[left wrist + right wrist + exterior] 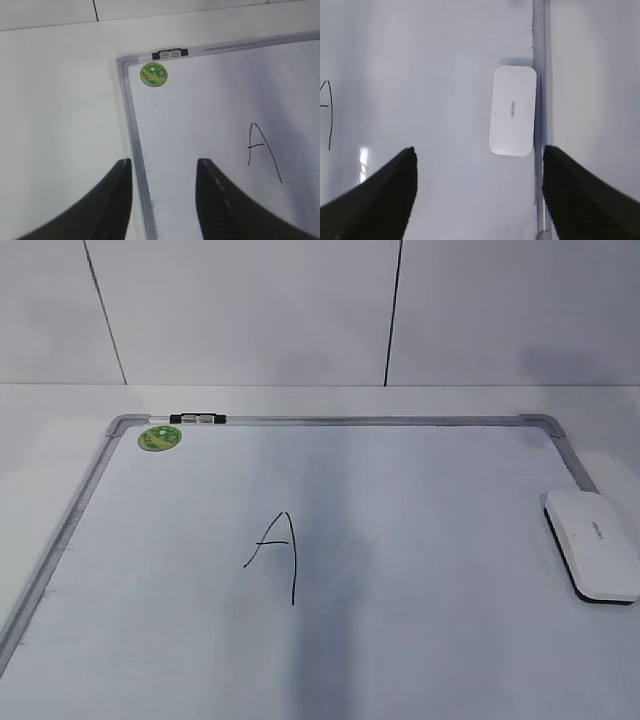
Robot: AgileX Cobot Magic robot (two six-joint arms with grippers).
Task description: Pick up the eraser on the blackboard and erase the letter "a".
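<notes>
While both arms hang above the desk and grip nothing, the left gripper (pixel 162 200) has its dark ribbed fingers (pixel 117 200) spread apart, straddling the board's left frame rail. The right gripper (pixel 477 195) is spread wider still, its matte black fingers (pixel 380 195) one over the board and one out past the right rail.

The board (pixel 420 640) is a large flat white dry-erase sheet, slightly glossy, with a thin grey metal frame (pixel 60 530) and rounded corners; it covers most of the plain white desk (pixel 40 410) and runs off the near edge.

Only one letter (pixel 278 555) shows: a tall, angular capital "A" in thin black marker, left of the board's middle. No lowercase "a" can be made out in any view.

The eraser (pixel 595 540) is a flat white plastic block with rounded corners, small grey lettering on top and a black felt layer showing at its lower edge. It lies toward the desk's right edge, long side against the board's right rail.

Farther back, near the board's far-left corner, sit a round green sticker (pixel 160 438) and a small black-and-white clip (pixel 198 419) on the far rail. Behind the desk stands a pale panelled wall (pixel 250 310) with dark seams.
</notes>
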